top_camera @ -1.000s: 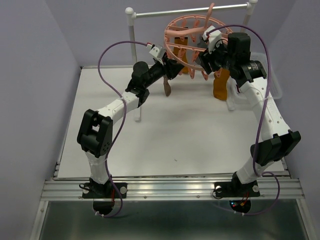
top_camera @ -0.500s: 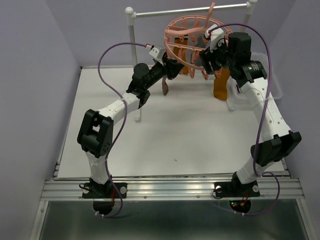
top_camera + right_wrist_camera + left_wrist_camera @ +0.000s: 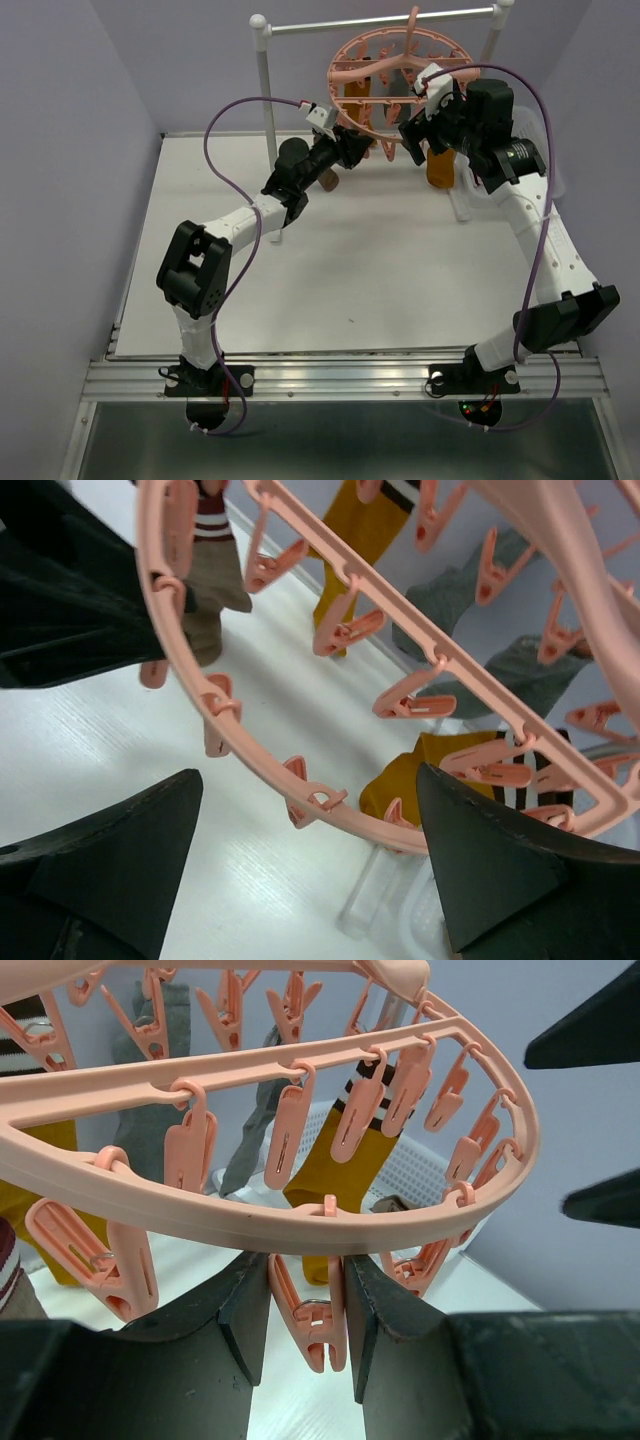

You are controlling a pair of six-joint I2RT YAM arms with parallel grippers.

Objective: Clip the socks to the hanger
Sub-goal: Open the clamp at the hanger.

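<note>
Several socks (image 3: 335,1175) already hang on the hanger (image 3: 250,1222). My left hand (image 3: 305,1305) pinches a rim clip (image 3: 312,1332); my right hand (image 3: 308,780) is spread wide, empty. Many clips are free.

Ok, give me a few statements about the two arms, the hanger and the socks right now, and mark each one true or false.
1. The left end effector is closed on one clip under the hanger ring. True.
2. The right end effector grips a sock. False: its jaws stand wide open with nothing between them.
3. The hanger has been taken off its stand. False: it hangs by its hook from the rail.
4. A mustard sock with a dark striped cuff hangs from the hanger. True.
</note>
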